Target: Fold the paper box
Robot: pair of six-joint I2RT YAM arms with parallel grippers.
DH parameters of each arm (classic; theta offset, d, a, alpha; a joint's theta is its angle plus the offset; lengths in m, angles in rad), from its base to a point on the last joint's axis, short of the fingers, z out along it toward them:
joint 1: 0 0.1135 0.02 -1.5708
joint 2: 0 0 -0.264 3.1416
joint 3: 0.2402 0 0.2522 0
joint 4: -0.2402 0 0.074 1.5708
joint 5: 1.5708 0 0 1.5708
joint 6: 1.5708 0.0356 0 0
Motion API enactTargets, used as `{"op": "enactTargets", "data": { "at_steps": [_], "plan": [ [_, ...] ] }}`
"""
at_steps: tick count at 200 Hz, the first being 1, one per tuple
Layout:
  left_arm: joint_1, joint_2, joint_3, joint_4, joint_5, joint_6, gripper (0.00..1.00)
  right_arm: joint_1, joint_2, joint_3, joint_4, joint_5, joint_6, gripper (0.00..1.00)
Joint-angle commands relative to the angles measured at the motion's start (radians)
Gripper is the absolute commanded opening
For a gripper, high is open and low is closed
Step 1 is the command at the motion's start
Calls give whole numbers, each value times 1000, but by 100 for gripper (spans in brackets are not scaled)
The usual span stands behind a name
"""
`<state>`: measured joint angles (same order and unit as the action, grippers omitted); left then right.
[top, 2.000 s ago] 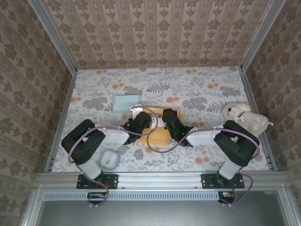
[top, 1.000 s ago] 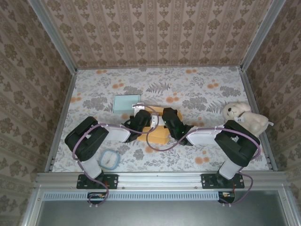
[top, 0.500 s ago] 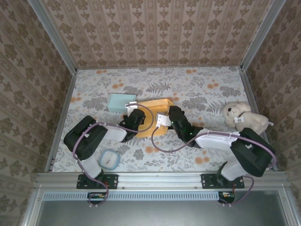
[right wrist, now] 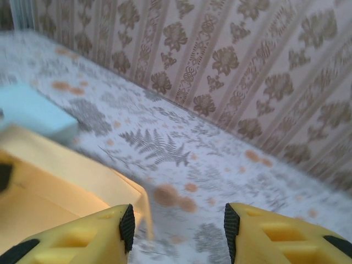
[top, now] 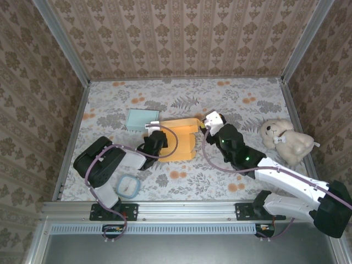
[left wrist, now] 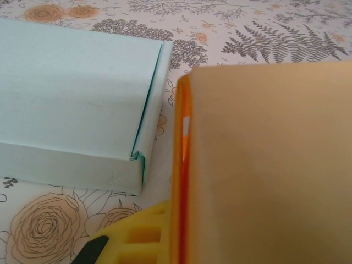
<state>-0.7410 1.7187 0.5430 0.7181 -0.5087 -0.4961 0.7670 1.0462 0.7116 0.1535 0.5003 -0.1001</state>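
Biggest change first: the right arm (top: 286, 179) is now stretched out long across the tabletop (top: 231, 99). A second ago it was tucked in tight over the paper box (top: 184, 137). The box sits about mid-tabletop, a bit left of centre. It was mostly buried under both wrists before, and now its orange top is out in plain sight and it has shifted a little toward the far-left corner. The pale blue box (top: 142, 119) got nudged that way too. The left wrist view has it just beside the paper box, with a sliver of tabletop between them.

The plush dog (top: 286, 137) by the right edge hasn't budged.

The right gripper (top: 210, 119) has let go. Its jaws stand apart with nothing between them, hanging over the box's far-right corner. The left gripper (top: 155, 138) is still pinched shut on the box's left wall, and you can see the orange edge right up against its yellow finger (left wrist: 132, 242).

My read is that the right side just finished pressing a flap and is backing off to regrip while the left anchors. The fold doesn't look finished yet.
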Motion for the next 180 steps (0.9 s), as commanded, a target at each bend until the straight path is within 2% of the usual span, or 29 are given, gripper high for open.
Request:
{"op": "enactTargets", "data": {
  "at_steps": [1, 21, 66, 117, 180],
  "plan": [
    [-23, -5, -28, 32, 51, 12, 0, -6, 27, 21, -116, -55, 417, 50],
    [-49, -5, -22, 24, 14, 26, 0, -6, 99, 53, -112, -124, 512, 50],
    [-77, -5, -10, 14, -25, 38, 0, -10, 295, 119, -35, -252, 586, 52],
    [-81, 7, 16, -35, -51, 36, 0, -17, 431, 122, 6, -241, 645, 53],
    [-88, 22, 42, -61, -38, 49, 0, -58, 439, 82, 54, -242, 650, 54]
  ]
}}
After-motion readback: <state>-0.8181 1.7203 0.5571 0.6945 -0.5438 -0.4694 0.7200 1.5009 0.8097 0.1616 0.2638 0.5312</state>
